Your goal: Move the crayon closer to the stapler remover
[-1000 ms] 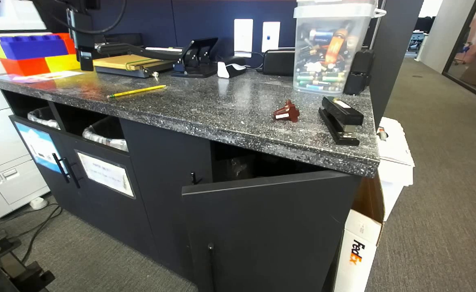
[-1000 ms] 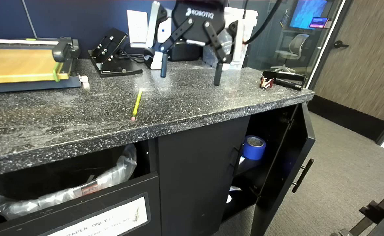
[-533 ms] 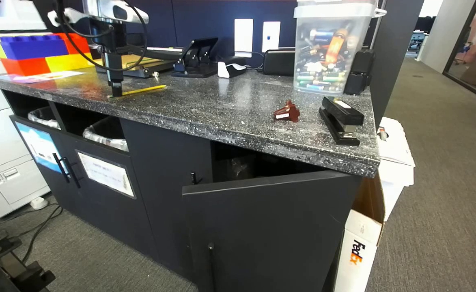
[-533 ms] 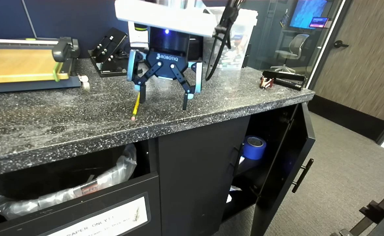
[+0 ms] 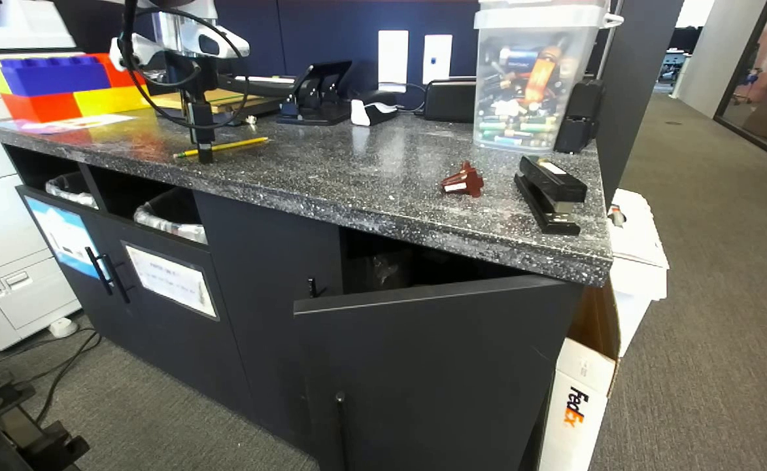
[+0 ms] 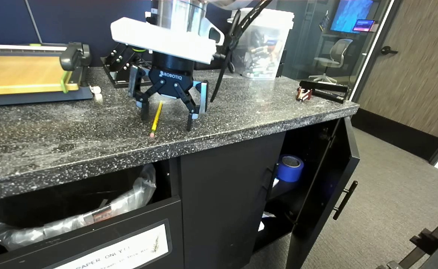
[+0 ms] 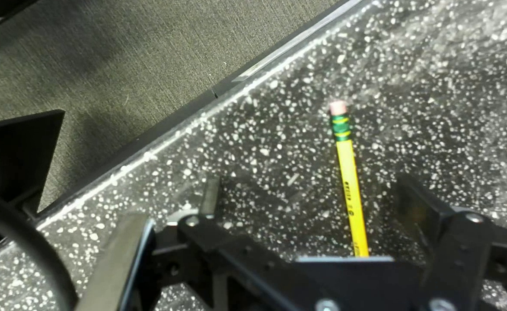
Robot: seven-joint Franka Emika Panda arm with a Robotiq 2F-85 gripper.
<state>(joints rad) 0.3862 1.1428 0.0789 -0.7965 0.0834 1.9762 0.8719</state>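
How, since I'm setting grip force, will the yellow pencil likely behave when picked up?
The yellow pencil looks straight and slim, so it is probably stiff and light. Lying on the flat countertop, it might roll if nudged. Being long, it could pivot when pinched.

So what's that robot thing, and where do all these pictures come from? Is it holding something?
That's a robot arm, and its end effector works like a hand with two fingers. Two cameras stand outside the robot and look from different places; a third rides on its wrist, so you see the fingers up close. On the speckled counter lie a yellow pencil, a reddish-brown staple remover and a black stapler; a see-through tub stands farther back. Nothing is held: the fingers are spread apart, and in the wrist view the pencil shows between them. The plan is to move that pencil closer to the staple remover.
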